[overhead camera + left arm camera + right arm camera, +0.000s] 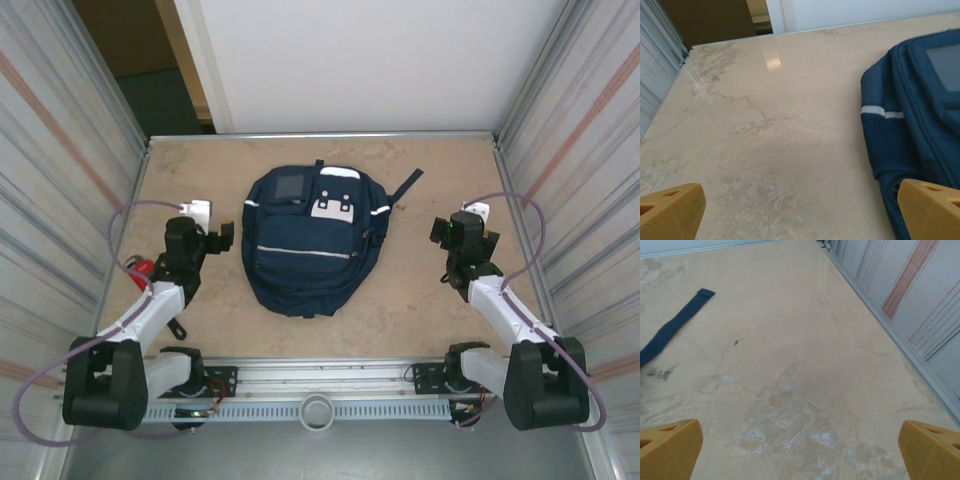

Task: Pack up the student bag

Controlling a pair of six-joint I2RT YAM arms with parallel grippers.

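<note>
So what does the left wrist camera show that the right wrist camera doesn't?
Left wrist, not right wrist: the student bag, its navy side with a white reflective strip and a mesh pocket.
Right wrist, not left wrist: a navy strap lying flat on the table, and a wall panel with a reddish stripe.
Both: the beige marbled table, and yellow fingertips wide apart with nothing between them, so the left gripper and right gripper are open.
</note>
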